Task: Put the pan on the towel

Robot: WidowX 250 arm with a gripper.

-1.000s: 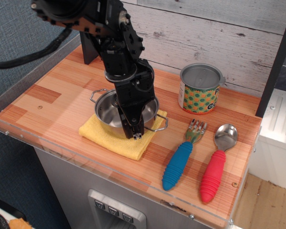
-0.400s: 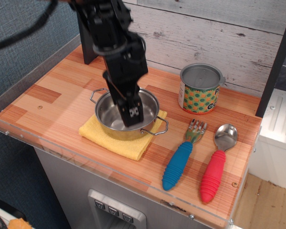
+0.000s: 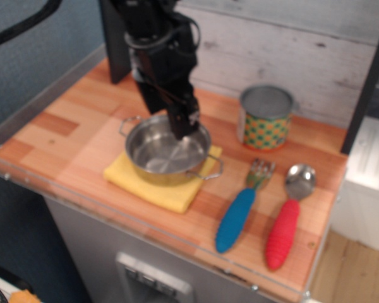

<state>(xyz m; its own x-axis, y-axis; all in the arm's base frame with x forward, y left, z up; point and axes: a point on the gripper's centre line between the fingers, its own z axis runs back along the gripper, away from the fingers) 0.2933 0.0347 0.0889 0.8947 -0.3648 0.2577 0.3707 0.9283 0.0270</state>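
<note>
The shiny steel pan (image 3: pixel 166 155) with two wire loop handles sits upright on the yellow towel (image 3: pixel 153 185) near the table's front left. My black gripper (image 3: pixel 183 127) hangs above the pan's far rim, clear of it and holding nothing. The frame is blurred, so I cannot tell how its jaws stand.
A metal can with a green-orange dotted label (image 3: pixel 265 118) stands at the back right. A blue-handled fork (image 3: pixel 240 210) and a red-handled spoon (image 3: pixel 285 221) lie at the front right. A clear plastic rim (image 3: pixel 145 228) runs along the table's front edge.
My gripper has let go of the pan's near rim and risen up and back, from low at the front rim to above the far rim. The pan stays on the towel.
</note>
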